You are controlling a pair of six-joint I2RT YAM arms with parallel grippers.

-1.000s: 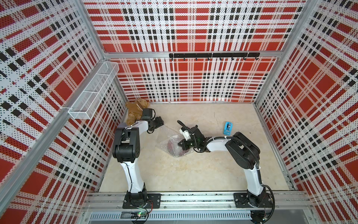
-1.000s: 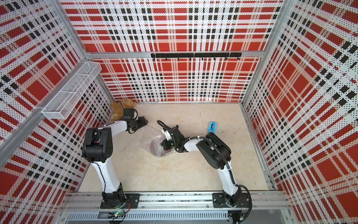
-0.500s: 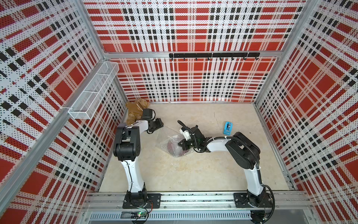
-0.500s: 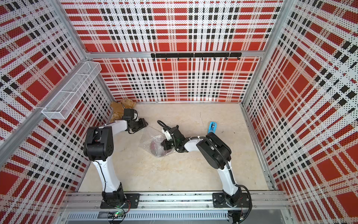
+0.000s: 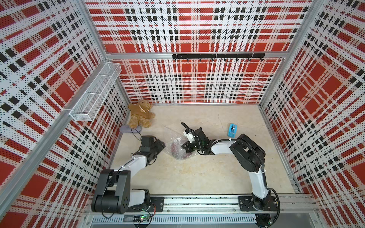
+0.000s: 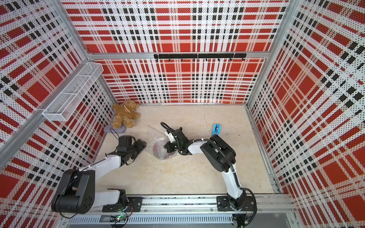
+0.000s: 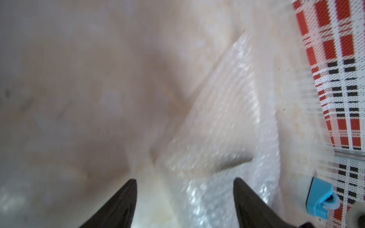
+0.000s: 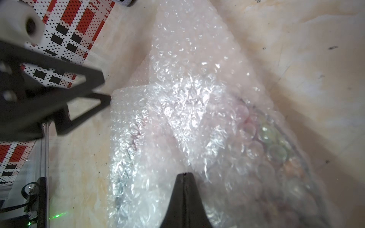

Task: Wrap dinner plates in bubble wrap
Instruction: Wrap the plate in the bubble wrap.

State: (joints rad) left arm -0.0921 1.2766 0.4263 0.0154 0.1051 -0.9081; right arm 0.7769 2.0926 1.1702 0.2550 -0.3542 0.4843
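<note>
Bubble wrap (image 8: 177, 98) covers plate (image 8: 274, 152). Right gripper (image 8: 184, 174): jaws closed atop the wrap, pinch unconfirmed. Left gripper (image 7: 184, 179): jaws spread wide, empty, at the wrap's edge.

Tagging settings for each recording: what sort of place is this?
Likely a purpose-built robot test cell: perforated plaid wall panels, left arm and right arm bolted to a front rail, a teddy bear lying about.

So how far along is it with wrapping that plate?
Partway: bubble wrap is folded over the plate. The right tool, shut, seems to pin the fold; the left tool is open at the wrap's edge. One flap lies loose, and the tape dispenser sits untouched.
</note>
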